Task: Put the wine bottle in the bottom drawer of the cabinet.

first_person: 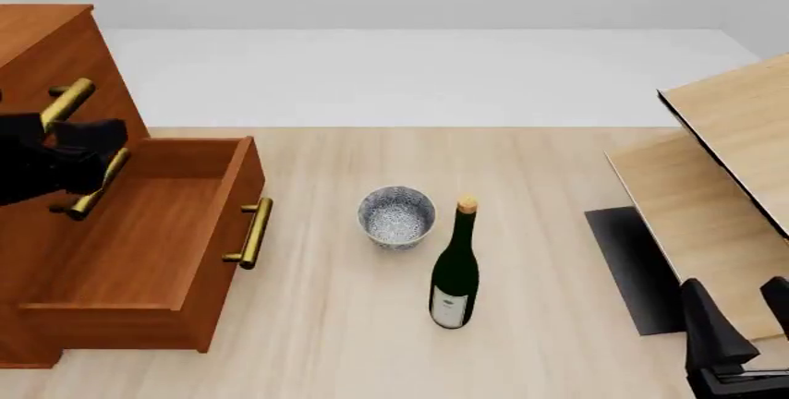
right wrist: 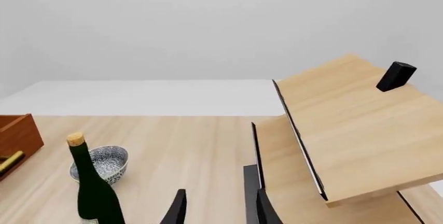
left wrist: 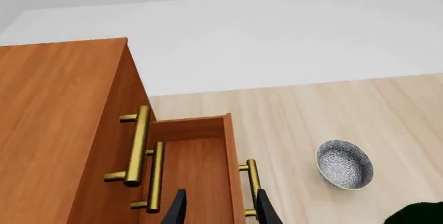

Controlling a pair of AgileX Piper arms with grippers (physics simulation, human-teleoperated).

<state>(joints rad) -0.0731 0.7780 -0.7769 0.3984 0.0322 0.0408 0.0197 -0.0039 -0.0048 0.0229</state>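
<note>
Right claw parted, empty, left claw parted over bottom drawer, wine bottle upright.

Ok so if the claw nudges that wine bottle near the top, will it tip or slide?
Probably tip: the wine bottle stands upright, tall and slim on a narrow base. Its smooth glass likely grips poorly, so hold the wide body. Once down, it would probably roll, perhaps against the bowl close beside it.
</note>
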